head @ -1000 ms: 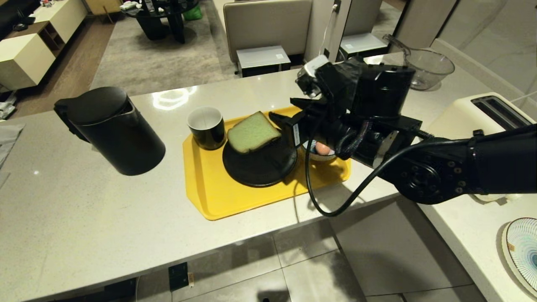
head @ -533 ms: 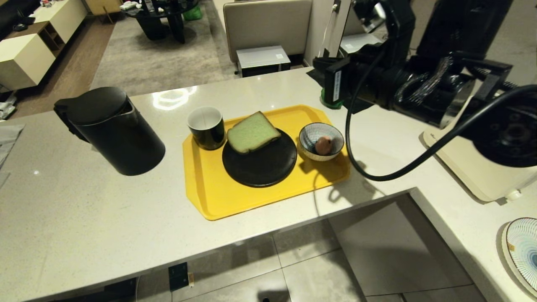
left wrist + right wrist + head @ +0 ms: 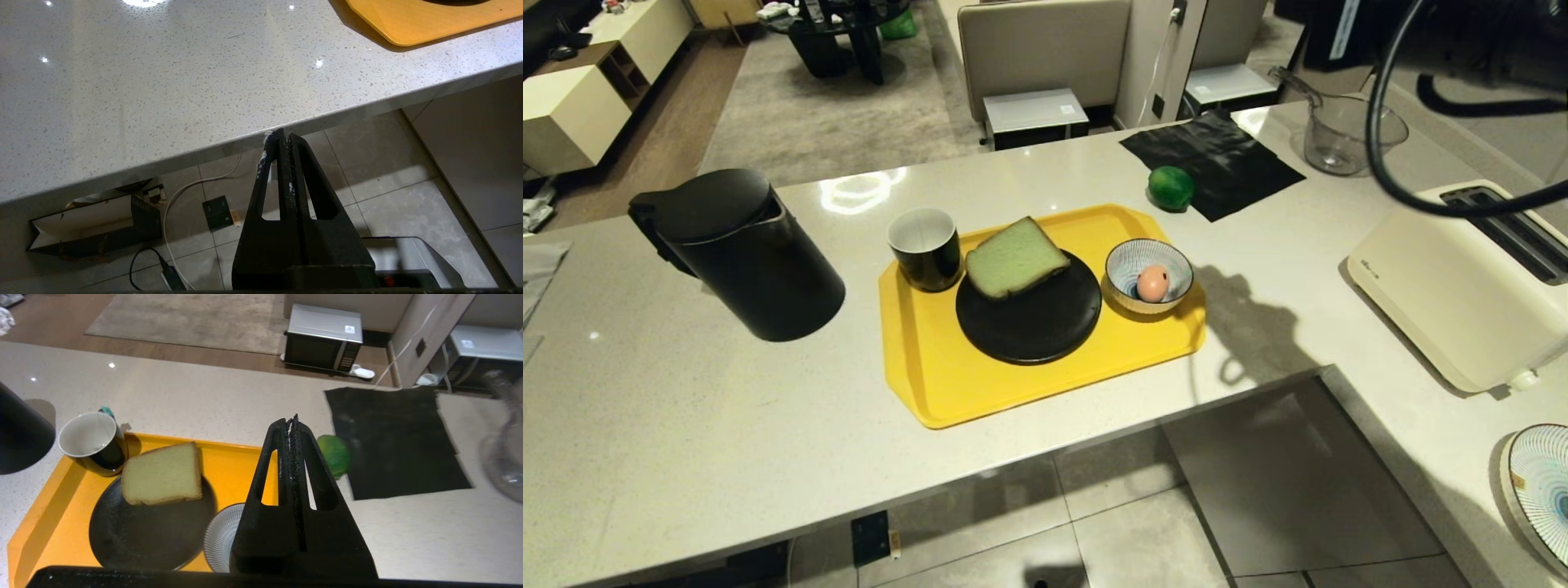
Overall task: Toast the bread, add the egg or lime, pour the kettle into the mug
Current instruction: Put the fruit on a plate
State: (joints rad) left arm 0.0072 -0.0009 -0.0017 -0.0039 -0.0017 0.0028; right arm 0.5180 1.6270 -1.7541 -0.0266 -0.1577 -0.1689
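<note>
The pale green bread (image 3: 1015, 257) lies on a black plate (image 3: 1029, 327) on the yellow tray (image 3: 947, 384). The black mug (image 3: 925, 245) stands beside it on the tray, and the egg (image 3: 1152, 283) rests in a small striped bowl (image 3: 1176, 273). The lime (image 3: 1171, 188) sits off the tray by a black cloth (image 3: 1217, 155). The black kettle (image 3: 743, 253) stands at the left. My right gripper (image 3: 292, 422) hangs shut and empty high above the bowl (image 3: 222, 535) and the lime (image 3: 337, 455). My left gripper (image 3: 283, 136) is shut and parked above counter height near the front edge.
A cream toaster (image 3: 1454, 286) stands on the right counter, with a glass jug (image 3: 1352, 131) behind it. A patterned plate (image 3: 1539, 482) lies at the lower right. My right arm's cable (image 3: 1388, 155) loops above the toaster. The counter front edge runs below the tray.
My right arm has lifted up and away to the upper right from above the tray, uncovering the bowl, egg and lime. Its gripper is shut and empty. Nothing on the counter moved.
</note>
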